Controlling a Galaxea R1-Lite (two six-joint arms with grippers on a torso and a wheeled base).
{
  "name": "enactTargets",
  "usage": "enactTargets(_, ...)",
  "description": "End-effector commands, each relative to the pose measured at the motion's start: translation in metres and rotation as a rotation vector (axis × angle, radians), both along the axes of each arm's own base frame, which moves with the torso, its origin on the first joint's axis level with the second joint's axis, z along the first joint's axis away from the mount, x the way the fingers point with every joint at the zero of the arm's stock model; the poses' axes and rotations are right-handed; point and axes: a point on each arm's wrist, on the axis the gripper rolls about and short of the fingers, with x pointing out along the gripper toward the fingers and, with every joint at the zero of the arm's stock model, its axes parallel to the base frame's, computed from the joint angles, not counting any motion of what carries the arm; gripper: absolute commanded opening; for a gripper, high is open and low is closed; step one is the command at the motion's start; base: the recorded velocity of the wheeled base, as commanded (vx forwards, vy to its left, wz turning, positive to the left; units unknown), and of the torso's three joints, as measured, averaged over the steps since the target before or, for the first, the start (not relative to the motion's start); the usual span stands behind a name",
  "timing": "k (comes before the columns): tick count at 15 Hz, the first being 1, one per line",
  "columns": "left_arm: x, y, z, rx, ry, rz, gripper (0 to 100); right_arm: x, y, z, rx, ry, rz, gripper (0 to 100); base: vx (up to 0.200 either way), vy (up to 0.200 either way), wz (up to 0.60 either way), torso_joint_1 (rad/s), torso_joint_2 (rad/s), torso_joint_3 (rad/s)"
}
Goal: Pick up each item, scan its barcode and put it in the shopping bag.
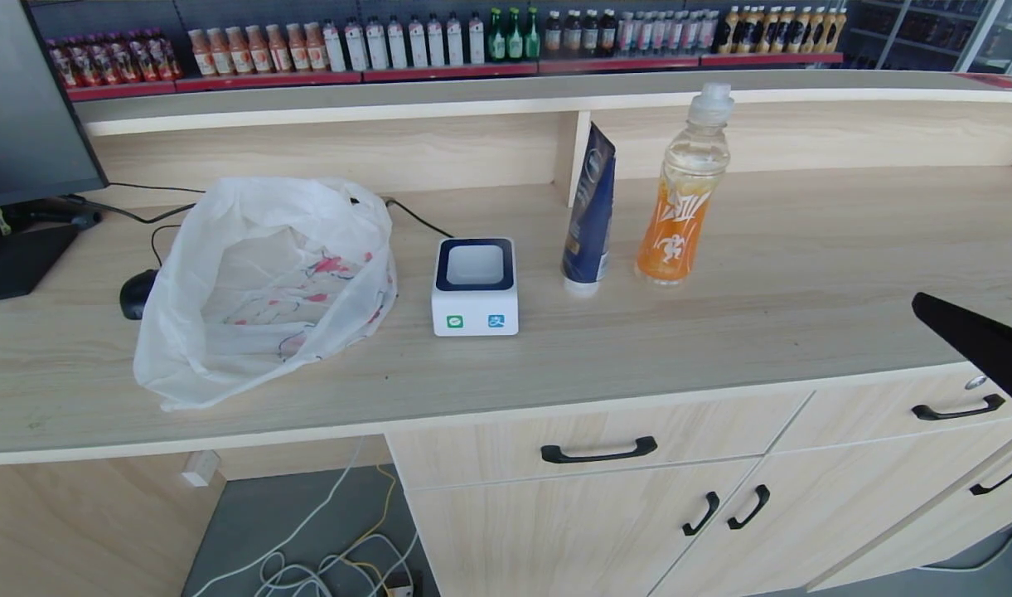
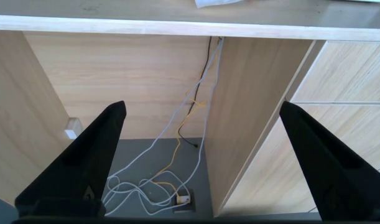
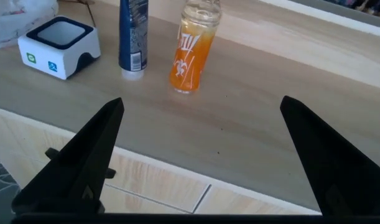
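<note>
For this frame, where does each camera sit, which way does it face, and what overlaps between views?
Head view: above, facing forward and down at the counter, shopping bag, scanner, tube and bottle; right arm at its right edge.
Left wrist view: before the counter's edge, facing the cables underneath; open left gripper frames it.
Right wrist view: before the counter, facing tube and bottle; open right gripper frames it.
Shared: head and right wrist views both show scanner, tube, bottle.

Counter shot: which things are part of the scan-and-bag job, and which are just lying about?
Job: shopping bag, scanner, blue tube, orange drink bottle.
Lying about: mouse, monitor, shelf bottles.
</note>
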Motion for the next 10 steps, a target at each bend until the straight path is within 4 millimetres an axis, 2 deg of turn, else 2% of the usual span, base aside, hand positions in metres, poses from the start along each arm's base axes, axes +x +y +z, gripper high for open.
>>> enactTargets(1, 0.0, 0.0, 0.0, 0.0, 0.0, 0.0, 100, 0.004, 0.028, -0.011, 0.063, 0.083, 0.015, 100, 0.0, 0.0, 0.0, 0.0, 0.0, 0.0)
enactTargets(5, 0.0, 0.0, 0.0, 0.0, 0.002, 0.0, 100, 0.02, 0.045, -0.009, 0.139, 0.017, -0.065, 100, 0.0, 0.0, 0.0, 0.0, 0.0, 0.0)
enactTargets(8, 0.0, 0.0, 0.0, 0.0, 0.0, 0.0, 100, 0.017, 0.055, -0.012, 0.153, 0.03, -0.142, 100, 0.0, 0.0, 0.0, 0.0, 0.0, 0.0)
enactTargets(10, 0.0, 0.0, 0.0, 0.0, 0.0, 0.0, 100, 0.016, 0.061, -0.015, 0.14, 0.044, -0.121, 100, 0.0, 0.0, 0.0, 0.0, 0.0, 0.0)
